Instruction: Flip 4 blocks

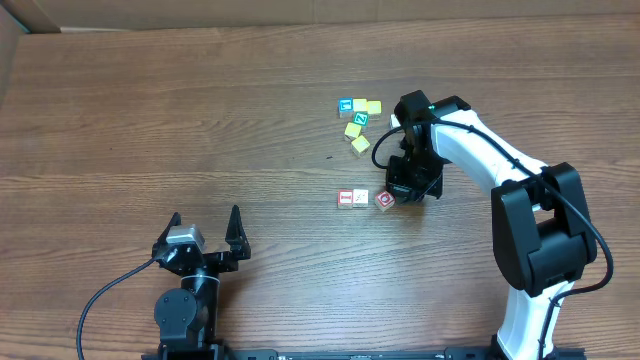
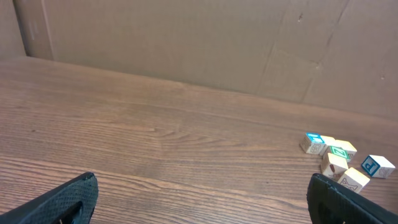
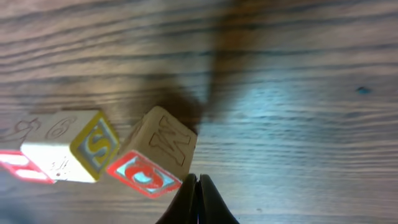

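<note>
Three blocks lie in a short row mid-table: a red-framed one (image 1: 345,198), a pale one (image 1: 361,198) and a tilted red-faced one (image 1: 385,200). In the right wrist view the tilted block (image 3: 155,155) shows a red face with a letter and a carved W side. Beside it lies a block with a yellow S side (image 3: 68,146). My right gripper (image 1: 396,194) (image 3: 197,182) is shut and empty, its tips against that block's lower corner. My left gripper (image 1: 206,232) (image 2: 203,183) stands wide open over bare wood near the front edge, far from the blocks.
A cluster of yellow, blue-faced and green-faced cubes (image 1: 358,120) sits behind the row, just left of the right arm; the left wrist view shows it at far right (image 2: 339,155). A cardboard wall (image 2: 186,37) borders the table's far side.
</note>
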{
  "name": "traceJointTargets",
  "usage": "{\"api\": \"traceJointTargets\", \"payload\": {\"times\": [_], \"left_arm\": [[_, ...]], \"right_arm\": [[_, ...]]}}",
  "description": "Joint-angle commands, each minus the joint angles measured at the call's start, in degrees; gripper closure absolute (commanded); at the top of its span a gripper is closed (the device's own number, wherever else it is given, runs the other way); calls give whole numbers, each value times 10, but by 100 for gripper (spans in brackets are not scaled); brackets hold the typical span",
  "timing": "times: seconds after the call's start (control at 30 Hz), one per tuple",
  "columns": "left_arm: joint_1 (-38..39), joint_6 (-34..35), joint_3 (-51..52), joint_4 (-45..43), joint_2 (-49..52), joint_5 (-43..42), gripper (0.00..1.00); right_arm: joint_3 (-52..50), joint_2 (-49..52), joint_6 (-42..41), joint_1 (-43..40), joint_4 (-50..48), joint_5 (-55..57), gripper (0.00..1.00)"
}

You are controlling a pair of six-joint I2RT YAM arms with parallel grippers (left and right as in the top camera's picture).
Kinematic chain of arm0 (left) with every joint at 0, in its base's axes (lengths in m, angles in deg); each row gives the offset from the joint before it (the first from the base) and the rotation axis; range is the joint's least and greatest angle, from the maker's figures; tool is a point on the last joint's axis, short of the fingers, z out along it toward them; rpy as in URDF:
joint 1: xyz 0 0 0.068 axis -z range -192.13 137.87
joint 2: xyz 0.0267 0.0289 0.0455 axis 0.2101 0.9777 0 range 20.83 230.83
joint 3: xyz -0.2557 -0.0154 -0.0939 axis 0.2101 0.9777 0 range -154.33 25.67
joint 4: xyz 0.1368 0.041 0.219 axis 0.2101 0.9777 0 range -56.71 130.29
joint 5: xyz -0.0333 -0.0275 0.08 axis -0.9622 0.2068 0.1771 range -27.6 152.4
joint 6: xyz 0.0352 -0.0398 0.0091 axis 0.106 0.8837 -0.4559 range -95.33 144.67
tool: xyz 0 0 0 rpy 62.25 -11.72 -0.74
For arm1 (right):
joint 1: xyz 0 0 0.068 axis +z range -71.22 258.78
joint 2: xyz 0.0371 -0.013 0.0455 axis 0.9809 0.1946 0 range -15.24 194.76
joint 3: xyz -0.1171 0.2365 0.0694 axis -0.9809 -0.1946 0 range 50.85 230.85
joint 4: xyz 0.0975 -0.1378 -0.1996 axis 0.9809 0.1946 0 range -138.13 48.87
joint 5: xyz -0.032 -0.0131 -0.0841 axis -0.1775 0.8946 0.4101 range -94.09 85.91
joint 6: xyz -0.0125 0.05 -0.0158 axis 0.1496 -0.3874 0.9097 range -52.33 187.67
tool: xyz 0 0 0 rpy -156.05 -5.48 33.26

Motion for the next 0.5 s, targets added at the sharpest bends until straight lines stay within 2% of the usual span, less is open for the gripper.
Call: {"api": "traceJointTargets", "payload": {"times": [0.0,0.47], "left_arm": [[4,-11,2,0,-5,-7,0],[4,-11,2,0,-5,-7,0]], "right_arm": [[-5,-21,0,2,2,-36,96],[-5,-21,-1,2,4,-75,96]]}}
